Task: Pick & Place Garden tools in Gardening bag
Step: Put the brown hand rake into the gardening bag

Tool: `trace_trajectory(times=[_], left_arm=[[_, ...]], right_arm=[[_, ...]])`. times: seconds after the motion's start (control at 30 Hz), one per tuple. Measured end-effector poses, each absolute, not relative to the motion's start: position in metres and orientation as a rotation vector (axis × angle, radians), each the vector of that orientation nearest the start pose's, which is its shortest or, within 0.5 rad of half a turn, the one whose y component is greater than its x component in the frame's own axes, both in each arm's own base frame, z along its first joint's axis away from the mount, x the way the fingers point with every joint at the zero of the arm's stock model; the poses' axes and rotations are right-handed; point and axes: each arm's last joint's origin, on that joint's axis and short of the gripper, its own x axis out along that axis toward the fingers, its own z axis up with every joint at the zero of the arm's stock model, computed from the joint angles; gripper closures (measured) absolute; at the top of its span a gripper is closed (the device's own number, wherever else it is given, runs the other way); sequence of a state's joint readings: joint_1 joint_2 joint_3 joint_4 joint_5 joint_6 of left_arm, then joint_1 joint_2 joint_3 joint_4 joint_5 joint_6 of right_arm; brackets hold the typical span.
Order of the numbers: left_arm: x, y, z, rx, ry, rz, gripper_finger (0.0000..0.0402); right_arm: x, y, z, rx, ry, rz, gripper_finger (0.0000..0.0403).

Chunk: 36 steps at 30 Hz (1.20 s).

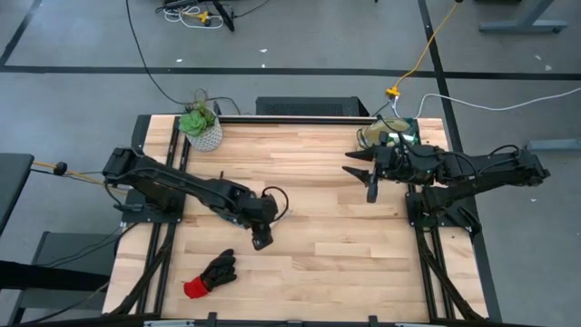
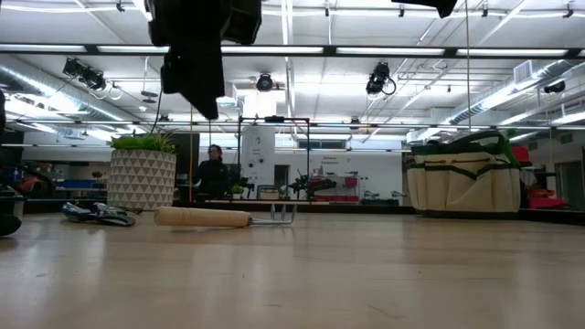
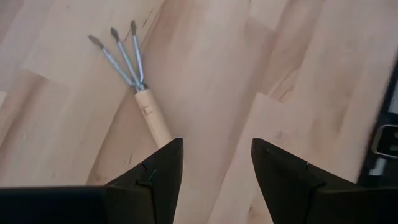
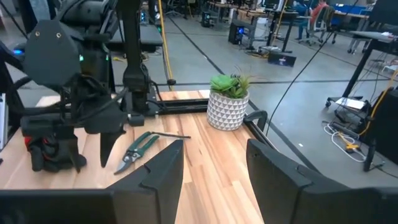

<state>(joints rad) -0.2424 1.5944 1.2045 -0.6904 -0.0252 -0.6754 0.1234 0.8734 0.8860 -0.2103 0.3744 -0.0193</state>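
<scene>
Wooden-handled rake (image 3: 132,67) lies on the table (image 1: 327,245) under the left gripper (image 3: 214,168), jaws parted, empty; right gripper (image 4: 211,168) hovers by the gardening bag (image 2: 462,183), half-open, empty

- This is a robotics lab or large open workshop hall, not a home.
- The wooden table (image 1: 309,227) stands on a bare grey concrete floor (image 1: 300,36) marked with dark tape lines; black and yellow cables (image 1: 427,45) trail across the floor just beyond the table's far edge.
- Behind the table, long rows of ceiling strip lights (image 2: 366,50) and exposed ducting run overhead, with camera rigs (image 2: 379,80) hanging from the ceiling.
- Farther from the table stand more workbenches and desks (image 4: 280,31) loaded with equipment.
- A person (image 2: 214,172) sits at a station well behind the table.
</scene>
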Motion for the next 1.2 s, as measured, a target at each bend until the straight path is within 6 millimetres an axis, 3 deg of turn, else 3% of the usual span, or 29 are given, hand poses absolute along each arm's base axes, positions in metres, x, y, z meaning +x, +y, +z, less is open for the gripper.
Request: trace_trajectory(times=[0.57, 1.2], left_arm=[[0.332, -0.081, 0.182, -0.473, 1.278, 0.306, 0.0204], [0.339, -0.083, 0.146, -0.434, 1.366, 0.342, 0.0204]], right_arm=[[0.187, 0.012, 0.349, -0.097, 0.215, -0.248, 0.0224], [0.187, 0.012, 0.347, -0.124, 0.239, -0.245, 0.0224]])
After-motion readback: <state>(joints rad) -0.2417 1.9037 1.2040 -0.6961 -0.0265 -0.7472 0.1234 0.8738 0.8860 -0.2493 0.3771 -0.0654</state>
